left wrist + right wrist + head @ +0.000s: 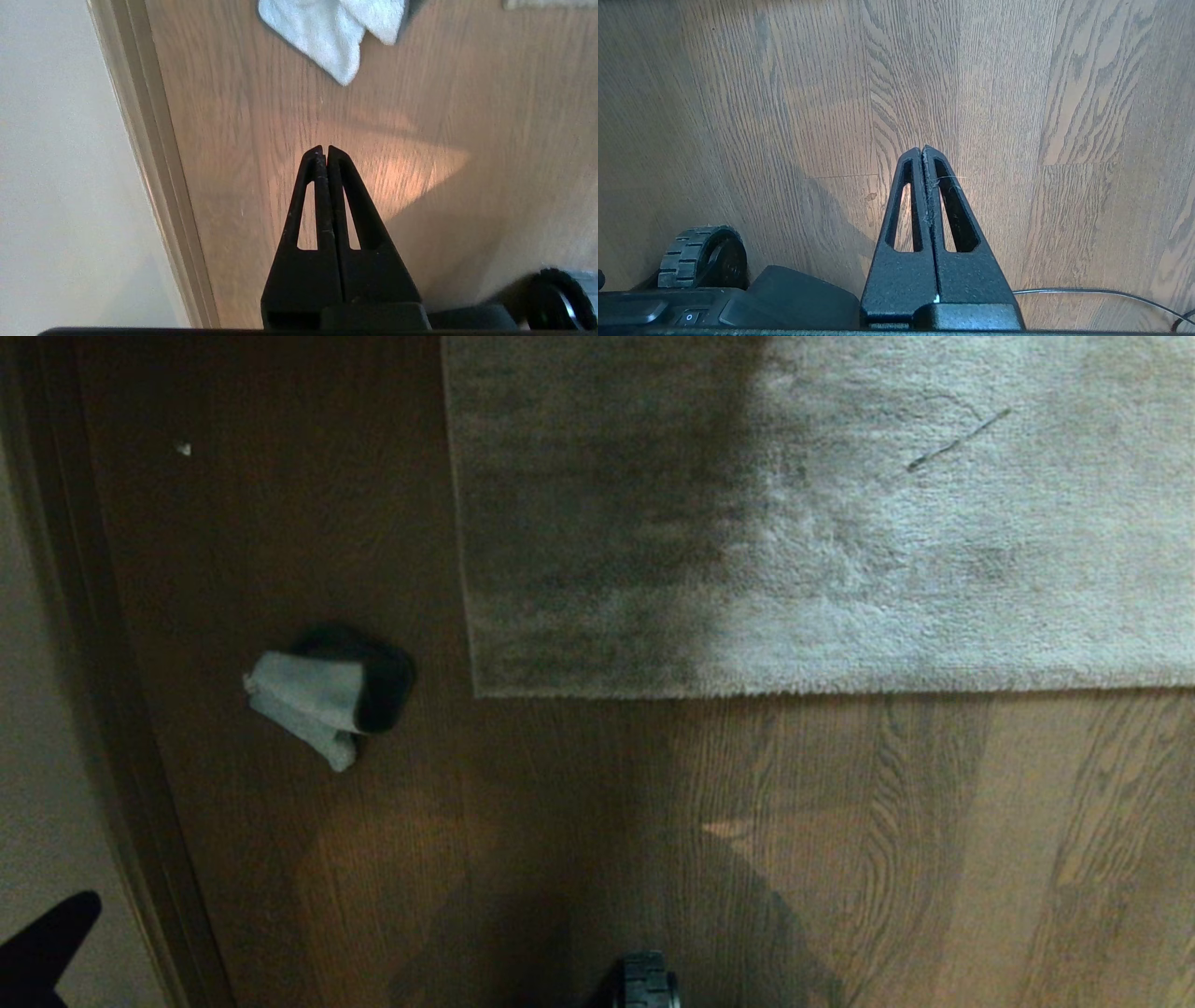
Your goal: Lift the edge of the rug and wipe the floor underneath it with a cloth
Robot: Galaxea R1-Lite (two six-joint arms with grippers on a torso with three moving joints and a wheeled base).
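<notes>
A pale wall (37, 728) fills the nine o'clock side, edged by a dark baseboard (93, 663) running from twelve toward six. A small white speck (183, 449) lies near eleven o'clock. A thin dark stick (957, 441) sits toward one o'clock.

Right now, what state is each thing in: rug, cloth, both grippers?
rug edge: flat on the floor, not lifted.
cloth: crumpled on the floor, beside the rug's corner, held by nothing.
left gripper: shut, empty, above bare floor short of the cloth.
right gripper: shut, empty, over bare floor.
</notes>
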